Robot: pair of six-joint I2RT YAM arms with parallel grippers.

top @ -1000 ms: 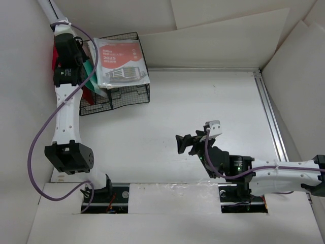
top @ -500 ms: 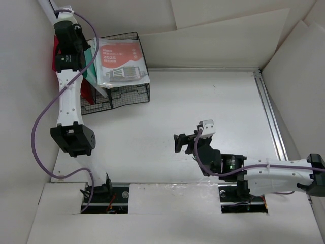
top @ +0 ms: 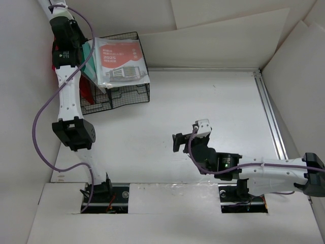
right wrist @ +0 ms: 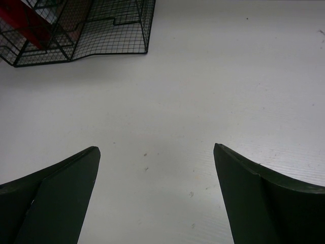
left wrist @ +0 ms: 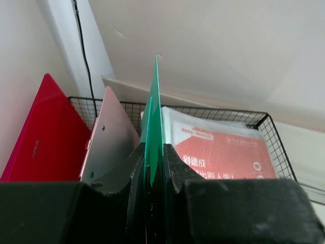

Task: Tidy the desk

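Left claw (left wrist: 152,170) was pinched narrow on a thin green folder (left wrist: 155,101), both fingers pressed flat against the sheet, which stood upright on its edge between them. It hung over a black wire basket (left wrist: 271,129) at the far left corner of the worktop (top: 203,101). Inside the basket, left of the green folder, a pink folder (left wrist: 109,132) leaned beside a red folder (left wrist: 45,132). To the right of the green folder lay a red-and-white booklet (left wrist: 218,152) in a clear sleeve, tilted against the basket's top.

The right claw (right wrist: 155,148) was spread wide and held nothing. Its two dark fingers framed bare white surface, well above the worktop and well apart from the basket, whose near corner showed at the upper left of the right wrist view.

The worktop filled the middle of the overhead view, a matte white surface reaching from the arm bases at the near edge to the upright white boards (top: 228,35) behind. A thin metal rail (top: 269,117) ran along its right side.
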